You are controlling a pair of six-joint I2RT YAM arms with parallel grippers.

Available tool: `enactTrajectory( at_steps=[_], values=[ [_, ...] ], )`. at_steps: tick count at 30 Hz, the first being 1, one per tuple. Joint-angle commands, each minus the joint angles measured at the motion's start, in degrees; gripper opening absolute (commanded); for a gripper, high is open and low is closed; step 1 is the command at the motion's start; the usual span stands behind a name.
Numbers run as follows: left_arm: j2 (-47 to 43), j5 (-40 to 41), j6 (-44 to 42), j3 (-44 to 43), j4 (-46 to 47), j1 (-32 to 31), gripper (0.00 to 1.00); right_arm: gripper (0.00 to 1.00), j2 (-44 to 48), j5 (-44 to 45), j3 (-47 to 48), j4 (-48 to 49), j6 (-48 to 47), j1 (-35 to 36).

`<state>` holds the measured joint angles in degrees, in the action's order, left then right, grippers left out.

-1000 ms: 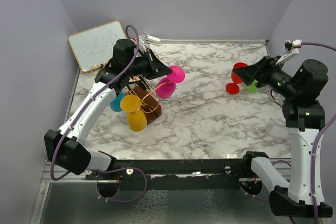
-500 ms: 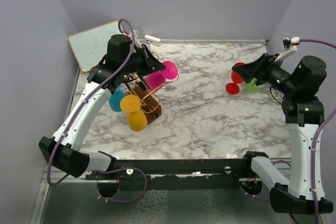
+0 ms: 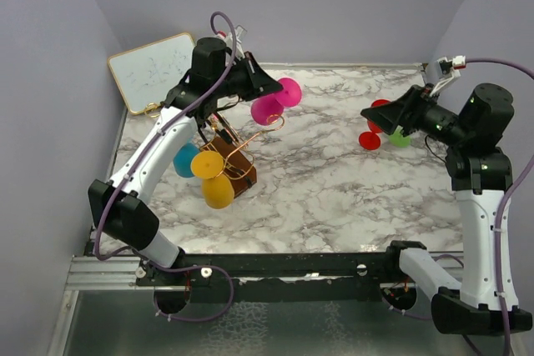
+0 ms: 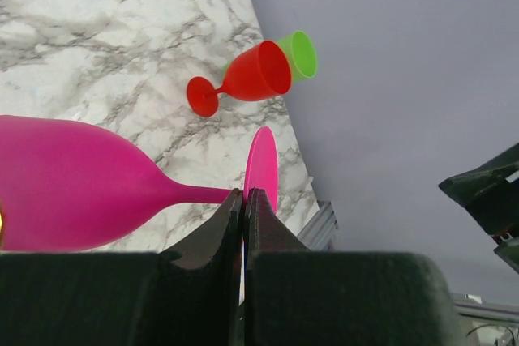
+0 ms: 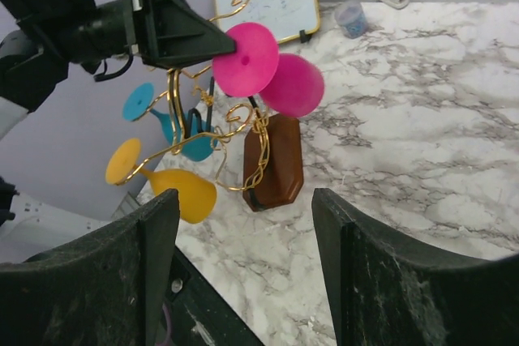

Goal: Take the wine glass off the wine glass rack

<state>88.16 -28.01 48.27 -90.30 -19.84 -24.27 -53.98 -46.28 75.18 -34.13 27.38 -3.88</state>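
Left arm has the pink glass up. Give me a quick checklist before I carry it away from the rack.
1. Grip: left gripper shut on pink wine glass foot: ok.
2. Clearance from wine glass rack: cannot tell; a curled hook sits close under the bowl.
3. Rack load: yellow glass and blue glass hanging: ok.
4. Other arm: right gripper open, off to the side: ok.
5. Set-down spot: bare table away from red glass and green glass: ok.

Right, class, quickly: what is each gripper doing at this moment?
Left gripper: closed on the pink plastic wine glass, at its foot.
Right gripper: open, holding nothing.
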Motion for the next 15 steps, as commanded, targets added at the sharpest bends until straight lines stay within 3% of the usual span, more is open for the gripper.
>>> enactTrajectory(
  at_steps=[1, 9, 15],
  values=[
    [-0.27, -6.27, -0.44, -5.56, 11.13, -3.76, 0.0, 0.67, -1.37, -8.08, 1.75, 3.43, 0.16, 2.67],
    [-1.93, -12.11, -4.07, -8.99, 16.48, -10.76, 0.0, 0.63, -5.98, -14.62, 7.88, -0.35, -3.67, 11.89],
    [-3.75, -13.83, -5.23, -8.24, 17.49, -13.17, 0.0, 0.59, -5.89, -15.23, 8.82, -0.79, -4.46, 13.54]
  ],
)
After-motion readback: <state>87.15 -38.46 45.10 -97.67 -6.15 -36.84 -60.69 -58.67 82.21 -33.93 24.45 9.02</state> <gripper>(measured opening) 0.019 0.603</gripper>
